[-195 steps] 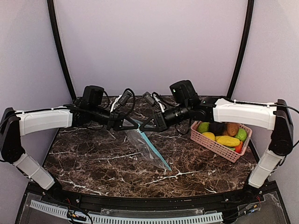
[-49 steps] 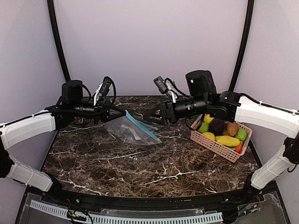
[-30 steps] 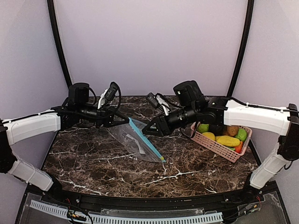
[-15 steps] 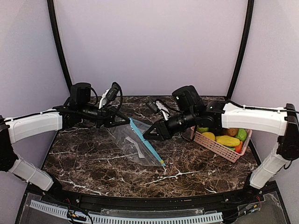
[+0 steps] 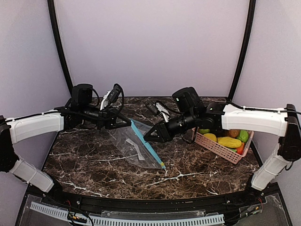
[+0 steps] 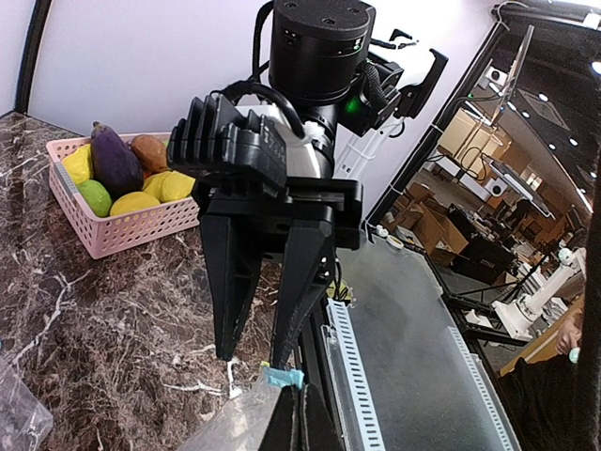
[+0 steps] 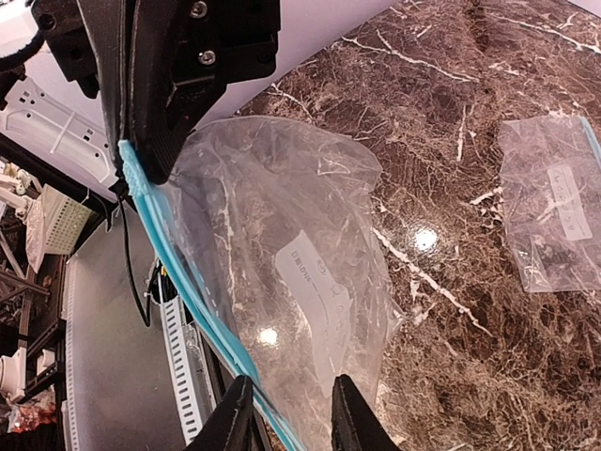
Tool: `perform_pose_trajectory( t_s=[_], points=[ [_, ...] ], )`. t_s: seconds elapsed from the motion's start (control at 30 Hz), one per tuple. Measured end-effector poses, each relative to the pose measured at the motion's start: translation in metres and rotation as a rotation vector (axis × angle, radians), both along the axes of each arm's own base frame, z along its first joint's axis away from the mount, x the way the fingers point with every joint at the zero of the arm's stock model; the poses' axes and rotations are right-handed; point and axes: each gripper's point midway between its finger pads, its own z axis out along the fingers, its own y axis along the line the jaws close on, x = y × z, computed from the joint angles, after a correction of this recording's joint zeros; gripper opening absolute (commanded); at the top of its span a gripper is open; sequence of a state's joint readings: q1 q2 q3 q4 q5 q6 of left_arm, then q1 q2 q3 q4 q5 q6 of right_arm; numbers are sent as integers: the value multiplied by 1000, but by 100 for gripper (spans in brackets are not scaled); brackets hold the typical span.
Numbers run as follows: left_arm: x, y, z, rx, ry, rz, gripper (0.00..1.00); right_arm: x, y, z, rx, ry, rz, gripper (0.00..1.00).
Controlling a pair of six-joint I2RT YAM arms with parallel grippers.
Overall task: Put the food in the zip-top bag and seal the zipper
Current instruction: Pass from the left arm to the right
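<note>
The clear zip-top bag [image 5: 136, 147] hangs tilted, its lower corner reaching the marble table. My left gripper [image 5: 128, 121] is shut on the top end of its blue zipper strip [image 6: 282, 378]. In the left wrist view, its fingertips [image 6: 299, 413] pinch that end. My right gripper [image 5: 146, 136] stands open at the zipper edge. The bag's upper part [image 7: 282, 244] lies between its two fingers [image 7: 237, 413], and the blue strip [image 7: 174, 268] runs by the left finger. The food [image 5: 229, 141] lies in the pink basket [image 5: 214, 147]: yellow, green, purple, brown and red pieces.
The basket sits at the table's right side under my right forearm. Another clear bag [image 7: 554, 202] lies flat on the marble, seen in the right wrist view. Black frame posts rise at the back left and right. A slotted white rail [image 5: 127, 217] runs along the near edge.
My right gripper has moved slightly in along the zipper edge and its fingers have narrowed. The left gripper keeps its hold, and the bag hangs much as before.
</note>
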State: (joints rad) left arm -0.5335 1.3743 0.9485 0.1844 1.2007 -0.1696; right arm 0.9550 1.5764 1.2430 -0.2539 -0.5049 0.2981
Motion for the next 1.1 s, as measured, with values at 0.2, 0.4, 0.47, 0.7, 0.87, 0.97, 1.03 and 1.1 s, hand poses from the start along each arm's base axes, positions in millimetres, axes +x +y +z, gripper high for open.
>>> perform_pose_trajectory(
  t_s=[0.2,0.4,0.47,0.7,0.87,0.97,1.03,1.1],
  points=[
    [-3,-2,0,2,13,-21,1,0,-1,-1,4,2,11,26],
    [-3,-2,1,3,10,-22,1,2,-10,-6,2,7,-2,26],
    [-3,-2,0,5,12,-22,1,2,-12,-7,2,11,-1,26],
    [-3,-3,-2,9,22,-28,1,0,-12,-8,10,18,8,24],
    [-3,-3,-3,9,24,-30,1,-3,-11,-7,20,20,24,24],
    [-3,-3,-3,9,24,-30,1,-5,-10,-6,24,26,35,24],
    [-3,-3,-3,9,25,-30,1,-6,-10,-7,26,30,42,23],
    [-2,-3,-4,11,28,-31,1,-6,-9,-9,23,34,45,23]
  ],
)
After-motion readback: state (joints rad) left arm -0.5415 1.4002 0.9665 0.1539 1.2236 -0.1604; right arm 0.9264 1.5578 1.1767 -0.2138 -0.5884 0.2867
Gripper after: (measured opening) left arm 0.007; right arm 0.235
